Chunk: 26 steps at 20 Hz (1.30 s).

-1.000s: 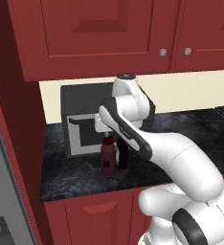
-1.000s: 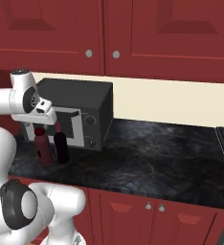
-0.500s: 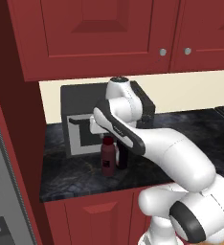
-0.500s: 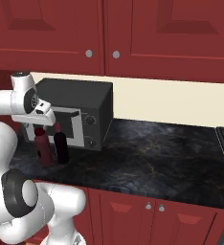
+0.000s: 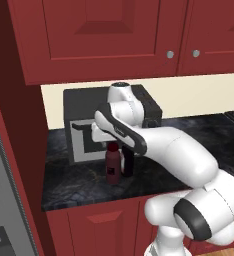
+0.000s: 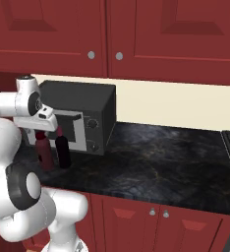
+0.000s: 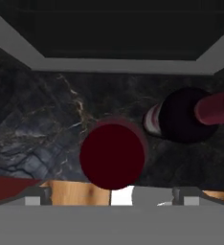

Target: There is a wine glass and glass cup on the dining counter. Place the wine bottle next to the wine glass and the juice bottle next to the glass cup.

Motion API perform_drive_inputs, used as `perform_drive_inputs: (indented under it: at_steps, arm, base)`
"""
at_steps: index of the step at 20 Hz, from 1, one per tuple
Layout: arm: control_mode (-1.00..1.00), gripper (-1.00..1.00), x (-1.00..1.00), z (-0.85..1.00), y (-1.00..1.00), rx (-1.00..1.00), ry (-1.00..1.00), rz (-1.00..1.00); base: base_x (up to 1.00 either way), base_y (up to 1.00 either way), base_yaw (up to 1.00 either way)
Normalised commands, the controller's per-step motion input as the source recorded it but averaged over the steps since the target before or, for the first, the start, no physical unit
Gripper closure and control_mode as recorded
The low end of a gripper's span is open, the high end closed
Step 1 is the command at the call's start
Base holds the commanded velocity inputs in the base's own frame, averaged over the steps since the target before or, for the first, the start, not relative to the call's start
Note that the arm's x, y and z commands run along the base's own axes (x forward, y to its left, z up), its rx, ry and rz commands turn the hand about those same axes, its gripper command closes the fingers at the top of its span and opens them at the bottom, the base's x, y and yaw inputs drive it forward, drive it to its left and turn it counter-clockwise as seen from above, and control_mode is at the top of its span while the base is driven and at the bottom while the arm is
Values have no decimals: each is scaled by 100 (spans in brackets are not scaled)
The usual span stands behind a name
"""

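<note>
Reaching for the juice bottle (image 7: 113,154), step one.
Gripper (image 5: 105,137) hovers above its cap by the microwave (image 6: 82,115); finger spread unclear. You need to descend, centred, clear of the wine bottle (image 7: 185,115) just beside.

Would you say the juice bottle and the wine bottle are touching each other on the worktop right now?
No. In the hand view the juice bottle and the wine bottle overlap from above, but the right base view shows them side by side with a narrow gap.
</note>
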Motion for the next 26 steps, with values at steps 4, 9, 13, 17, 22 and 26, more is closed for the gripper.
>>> perform_drive_inputs:
  at_steps: [4, 9, 13, 17, 22, 26]
  arm:
    - [-100, -100, 13, -15, 4, 0, 2, 0]
    - [-100, -100, 8, -15, 3, 0, 0, 0]
    - [-100, -100, 2, -14, 6, 0, 0, 0]
    - [-100, -100, 0, -13, 5, -1, 0, 0]
    - [-100, -100, 0, -14, 0, -1, 0, 0]
    - [-100, -100, -1, -12, 0, -3, 0, 0]
  base:
    - [0, 0, 0]
    - [0, 0, 0]
    - [0, 0, 0]
    - [0, 0, 0]
    - [0, 0, 0]
    - [0, 0, 0]
